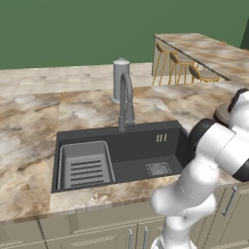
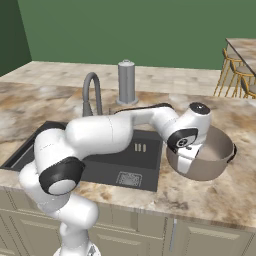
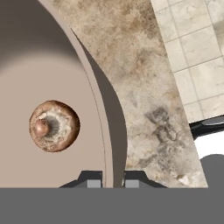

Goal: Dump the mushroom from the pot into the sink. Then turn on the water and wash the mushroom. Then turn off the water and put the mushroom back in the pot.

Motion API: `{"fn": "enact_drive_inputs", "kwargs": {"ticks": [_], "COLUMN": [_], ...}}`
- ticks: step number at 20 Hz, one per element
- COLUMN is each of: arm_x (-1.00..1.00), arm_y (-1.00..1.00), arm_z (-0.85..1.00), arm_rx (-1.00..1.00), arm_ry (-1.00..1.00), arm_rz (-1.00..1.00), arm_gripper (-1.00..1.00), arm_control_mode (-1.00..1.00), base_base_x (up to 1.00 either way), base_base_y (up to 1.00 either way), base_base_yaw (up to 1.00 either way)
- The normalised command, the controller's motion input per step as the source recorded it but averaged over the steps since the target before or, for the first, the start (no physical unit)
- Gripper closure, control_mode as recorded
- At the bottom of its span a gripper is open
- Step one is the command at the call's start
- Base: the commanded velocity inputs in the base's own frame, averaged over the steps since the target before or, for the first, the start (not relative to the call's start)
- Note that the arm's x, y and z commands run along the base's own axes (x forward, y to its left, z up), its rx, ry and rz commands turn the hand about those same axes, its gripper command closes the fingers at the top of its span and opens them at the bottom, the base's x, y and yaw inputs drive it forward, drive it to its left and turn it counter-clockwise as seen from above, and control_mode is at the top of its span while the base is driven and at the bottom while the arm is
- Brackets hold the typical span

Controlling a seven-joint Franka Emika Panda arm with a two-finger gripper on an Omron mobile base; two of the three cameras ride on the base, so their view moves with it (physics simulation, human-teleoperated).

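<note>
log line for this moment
phase: grasp pot | tool: shut on pot rim | mushroom: inside pot | sink: no mushroom | faucet: no water

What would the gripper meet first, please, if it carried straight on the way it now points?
The gripper is shut on the rim of the pot, one finger each side. Straight ahead the wall runs on, so probably the pot floor or the counter beside it; depth is unclear.

Gripper (image 3: pixel 113 183) clamped tight, arm outstretched

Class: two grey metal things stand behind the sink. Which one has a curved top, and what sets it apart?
The faucet: slim, arching over toward the sink. The cylinder behind it is thick, straight and dome-capped.
</note>
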Motion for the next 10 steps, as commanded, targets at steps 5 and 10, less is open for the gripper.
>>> {"fn": "enact_drive_inputs", "kwargs": {"ticks": [5, 10], "arm_x": [0.25, 0.31], "arm_y": [0.45, 0.52], "arm_z": [0.45, 0.26], "arm_rx": [0.0, 0.0], "arm_ry": [-0.06, 0.0], "arm_rz": [0.0, 0.0], "arm_gripper": [1.0, 1.0], "arm_control_mode": [-1.0, -1.0], "base_base_x": [0.0, 0.0], "base_base_y": [0.0, 0.0], "base_base_yaw": [0.0, 0.0]}}
